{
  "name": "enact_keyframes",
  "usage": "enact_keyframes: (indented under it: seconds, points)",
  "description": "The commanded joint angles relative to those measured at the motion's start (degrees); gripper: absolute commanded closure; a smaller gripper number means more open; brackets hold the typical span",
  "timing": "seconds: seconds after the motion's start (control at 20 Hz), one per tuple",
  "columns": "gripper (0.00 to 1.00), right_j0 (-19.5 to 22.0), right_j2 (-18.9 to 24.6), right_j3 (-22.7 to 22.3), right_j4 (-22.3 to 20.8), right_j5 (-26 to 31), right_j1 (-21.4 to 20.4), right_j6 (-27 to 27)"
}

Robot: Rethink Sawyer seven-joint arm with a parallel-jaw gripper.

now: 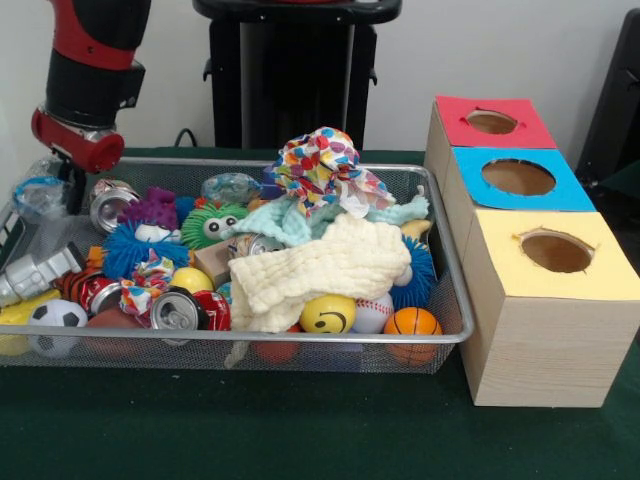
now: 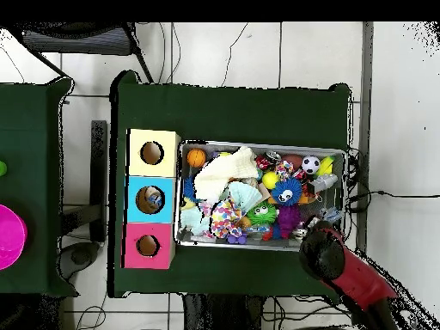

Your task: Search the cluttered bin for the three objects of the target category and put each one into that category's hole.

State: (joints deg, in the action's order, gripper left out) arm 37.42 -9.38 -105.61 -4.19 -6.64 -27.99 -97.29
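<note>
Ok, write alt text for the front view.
A wire mesh bin on a green table brims with balls, cans, fuzzy toys and a cream cloth. Three wooden boxes with red, blue and yellow holed tops stand beside it.

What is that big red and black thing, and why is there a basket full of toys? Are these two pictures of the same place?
Yes, both pictures show the same table at the same moment. One camera looks from across the table, the other looks straight down from above.

The red and black thing is a robot arm. It hangs over one end of a wire basket. Its gripping end is hard to make out beside a piece of clear plastic with some blue on it, so I cannot tell if it holds anything.

The basket is packed with small things: a cream cloth, a spotted cloth, a yellow smiley ball, a little basketball, a soccer ball, drink cans and fuzzy toy creatures.

Beside the basket stands a wooden box with three round holes, marked red, blue and yellow. The robot sorts things into those holes.
</note>
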Motion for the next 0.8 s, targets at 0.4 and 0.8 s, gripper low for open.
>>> enact_keyframes:
  seconds: [0.4, 0.8]
  points:
    - [1.0, 3.8, 12.2, -10.5, 0.2, 5.5, -10.0, -11.0]
    - [1.0, 2.6, 14.8, -13.0, 2.7, 5.1, -11.9, -13.2]
